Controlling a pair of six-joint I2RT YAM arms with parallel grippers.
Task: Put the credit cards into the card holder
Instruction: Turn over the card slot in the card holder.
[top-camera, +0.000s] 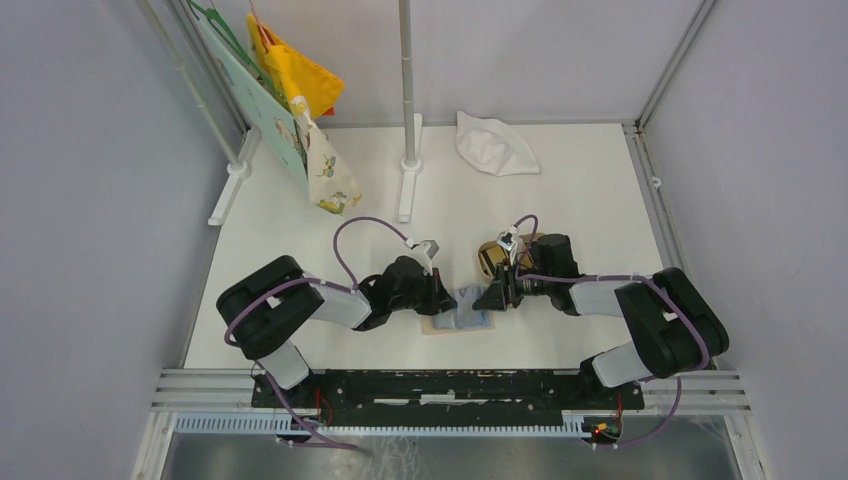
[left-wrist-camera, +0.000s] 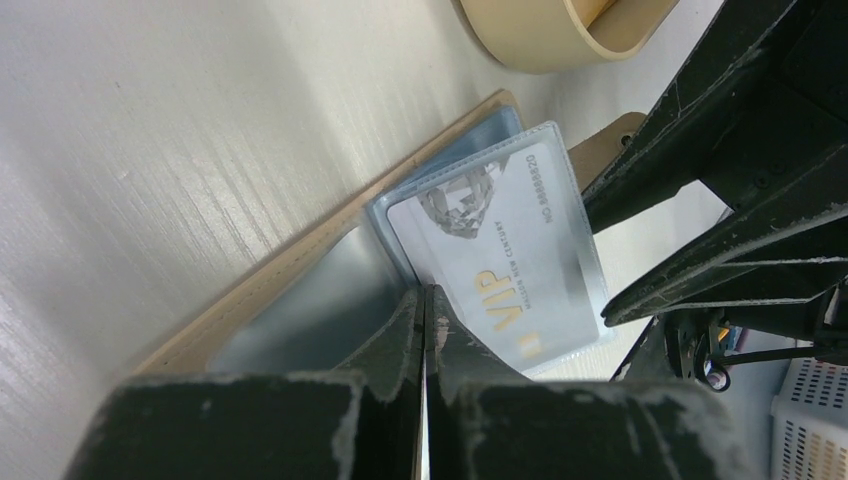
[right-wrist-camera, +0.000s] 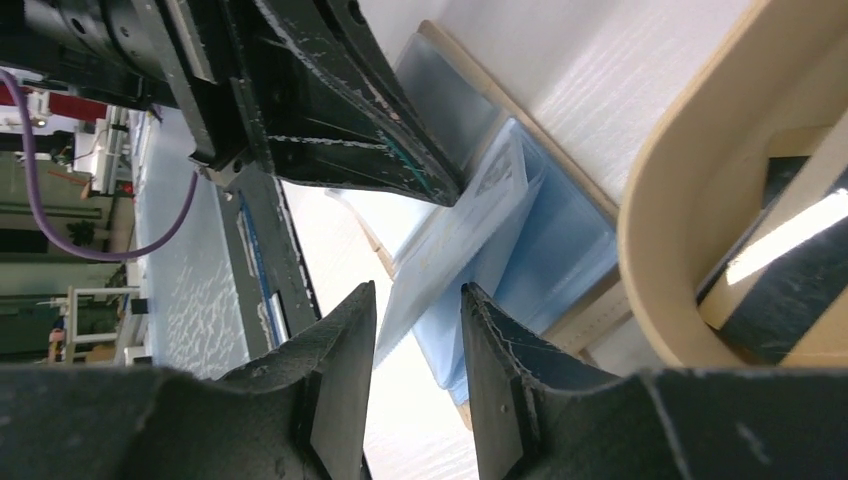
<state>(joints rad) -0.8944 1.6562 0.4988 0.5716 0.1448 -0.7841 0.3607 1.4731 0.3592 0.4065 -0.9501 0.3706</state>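
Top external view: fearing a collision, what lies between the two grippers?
A raised clear sleeve of the card holder, grey-white card inside; clearest in left wrist view.

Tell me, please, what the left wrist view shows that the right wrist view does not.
Only the left wrist view shows the printed face of the grey-white card, marked VIP in gold, inside a clear sleeve. Only the right wrist view shows the inside of the tan tray, where a black card lies, and the sleeve raised edge-on. Both show the open card holder with its light blue lining, the left gripper closed at the sleeve, the right gripper open around it, and the white table.
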